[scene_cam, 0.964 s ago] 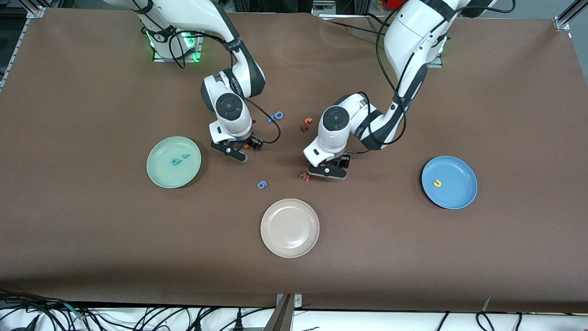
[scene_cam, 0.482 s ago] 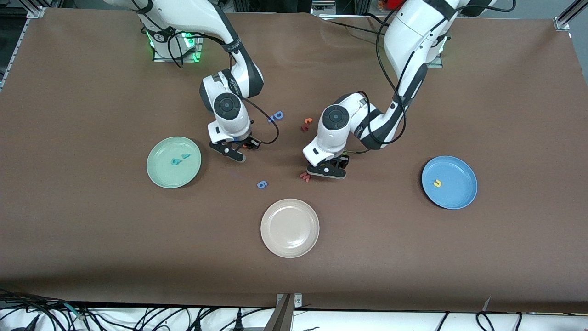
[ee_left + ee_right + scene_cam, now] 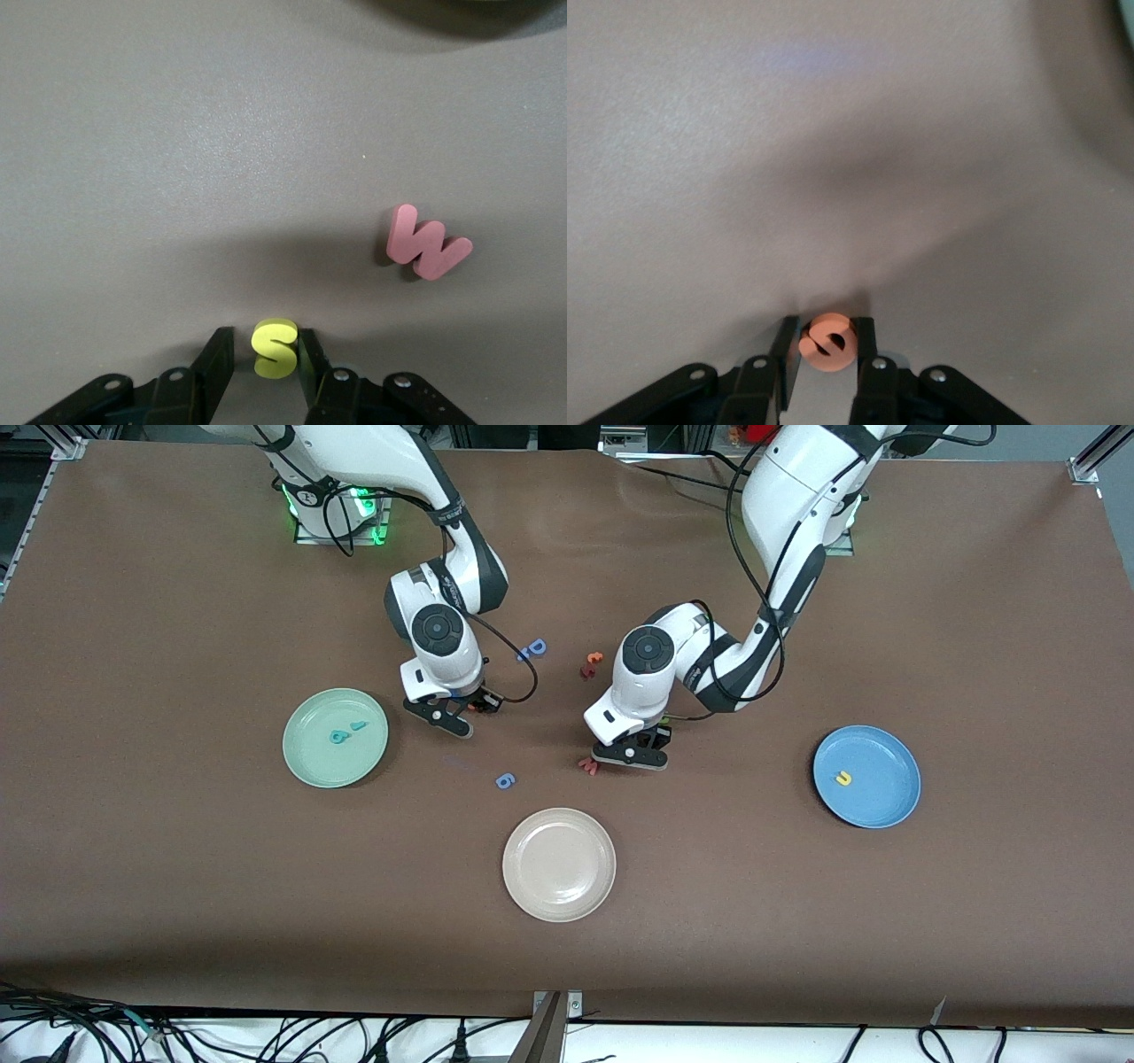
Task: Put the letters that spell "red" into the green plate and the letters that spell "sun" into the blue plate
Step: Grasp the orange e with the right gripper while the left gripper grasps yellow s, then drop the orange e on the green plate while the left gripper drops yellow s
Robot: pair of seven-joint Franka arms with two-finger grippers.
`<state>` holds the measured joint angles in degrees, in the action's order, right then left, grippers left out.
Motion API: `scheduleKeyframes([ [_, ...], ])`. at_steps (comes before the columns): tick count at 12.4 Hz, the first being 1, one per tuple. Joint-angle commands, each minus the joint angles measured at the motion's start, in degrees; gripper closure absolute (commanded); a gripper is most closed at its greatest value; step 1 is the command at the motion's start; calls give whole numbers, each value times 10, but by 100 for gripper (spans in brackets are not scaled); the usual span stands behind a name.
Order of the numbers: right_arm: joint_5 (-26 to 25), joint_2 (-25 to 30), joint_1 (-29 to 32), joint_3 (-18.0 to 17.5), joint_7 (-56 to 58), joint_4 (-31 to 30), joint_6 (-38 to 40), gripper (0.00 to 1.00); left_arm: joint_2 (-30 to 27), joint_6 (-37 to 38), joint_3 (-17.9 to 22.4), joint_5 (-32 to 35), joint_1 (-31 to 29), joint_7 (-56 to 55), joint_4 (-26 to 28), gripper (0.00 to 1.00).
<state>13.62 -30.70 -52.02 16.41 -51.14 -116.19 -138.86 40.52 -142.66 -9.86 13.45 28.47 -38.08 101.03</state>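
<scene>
While the right tool [image 3: 826,350] is clenched on the orange "e" [image 3: 827,342] just above the bench [image 3: 177,886] beside the green plate [image 3: 310,766], the left tool [image 3: 266,363] brackets the yellow "s" [image 3: 274,347], seemingly touching it. A pink "w" [image 3: 427,242] lies nearby. The blue plate [image 3: 886,802] holds the yellow "u" [image 3: 843,779].

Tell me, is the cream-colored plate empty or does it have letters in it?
Empty. The cream plate shows only its bare surface in the front view; the nearest letters, a blue one and a pink one, lie on the table.
</scene>
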Motion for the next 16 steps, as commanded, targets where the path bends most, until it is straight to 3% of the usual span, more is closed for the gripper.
scheduleKeyframes([
  [1, 5, 34, -4, 49, 86, 8, 73, 90, 2, 1, 6, 19, 4, -13, 5, 82],
  [4, 5, 53, -4, 114, 219, 12, 132, 90, -9, 4, 6, 18, 0, -8, 5, 96],
  [7, 6, 54, -4, 168, 349, 11, 156, 90, -50, 26, 12, 11, -36, 43, 14, 96],
  [11, 11, 37, 63, 181, 465, 18, 116, 89, -131, 56, 36, 3, -120, 211, 77, 94],
  [14, 23, 9, 75, 177, 484, 33, 99, 85, -152, 55, 88, -41, -162, 382, 102, 92],
  [16, 32, -5, 76, 176, 483, 36, 88, 35, -157, 55, 140, -87, -168, 489, 109, 92],
])
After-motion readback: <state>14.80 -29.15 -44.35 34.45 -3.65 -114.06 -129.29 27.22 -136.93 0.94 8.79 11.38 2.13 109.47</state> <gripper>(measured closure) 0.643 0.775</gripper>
